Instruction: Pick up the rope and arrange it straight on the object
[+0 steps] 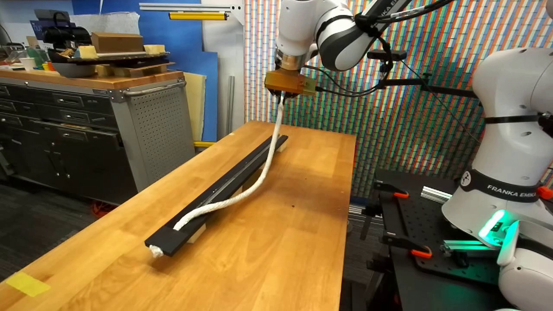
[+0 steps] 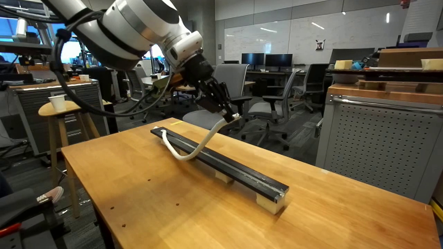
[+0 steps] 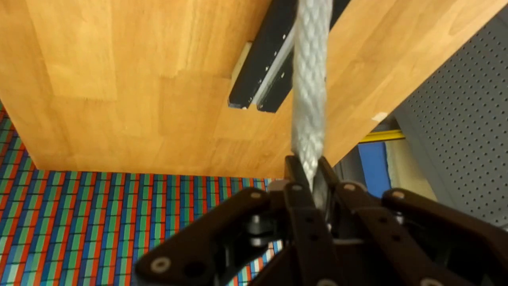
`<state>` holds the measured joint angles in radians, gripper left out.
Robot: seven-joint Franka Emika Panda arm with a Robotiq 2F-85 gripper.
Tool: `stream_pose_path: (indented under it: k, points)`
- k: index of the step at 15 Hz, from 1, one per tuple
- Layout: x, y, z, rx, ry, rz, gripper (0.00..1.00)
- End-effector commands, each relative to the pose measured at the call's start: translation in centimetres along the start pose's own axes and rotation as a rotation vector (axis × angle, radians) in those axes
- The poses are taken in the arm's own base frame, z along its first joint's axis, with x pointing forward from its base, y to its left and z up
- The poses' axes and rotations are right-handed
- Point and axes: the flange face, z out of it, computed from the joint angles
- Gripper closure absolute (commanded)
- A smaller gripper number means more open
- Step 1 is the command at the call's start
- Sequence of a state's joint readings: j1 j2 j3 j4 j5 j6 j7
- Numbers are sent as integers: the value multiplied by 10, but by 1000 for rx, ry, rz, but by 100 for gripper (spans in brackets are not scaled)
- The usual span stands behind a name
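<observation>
The pincer (image 3: 308,166) clenches the white braided rope (image 1: 268,165) near one end, above the tabletop (image 1: 281,242); the rope sags beside the grooved black rail (image 2: 223,163), its opposite end on the rail's top. Laying-out seems in hand; next, the held end likely needs drawing along the rail, then lowering. Whether the white tuft (image 1: 156,251) at the rail's tip belongs to the rope is unclear

Your gripper (image 3: 309,161) pinches the rope (image 3: 311,59) near its raised end, fingers (image 3: 294,171) either side. Your wrist (image 2: 187,45) slants down toward that end, arm (image 2: 136,26) higher above it.
</observation>
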<state>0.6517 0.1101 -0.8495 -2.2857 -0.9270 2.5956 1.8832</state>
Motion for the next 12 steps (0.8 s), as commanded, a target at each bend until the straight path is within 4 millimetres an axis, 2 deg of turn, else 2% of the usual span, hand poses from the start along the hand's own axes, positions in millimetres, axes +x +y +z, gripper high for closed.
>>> stream_pose_path:
  k: [1,5,7,12]
  points:
    - [32,-11,-29,-9,87,101,97]
    - [46,-15,-41,-51,126,167,97]
    - [50,-17,-41,-50,129,194,97]
    - [45,-22,-19,-12,87,241,97]
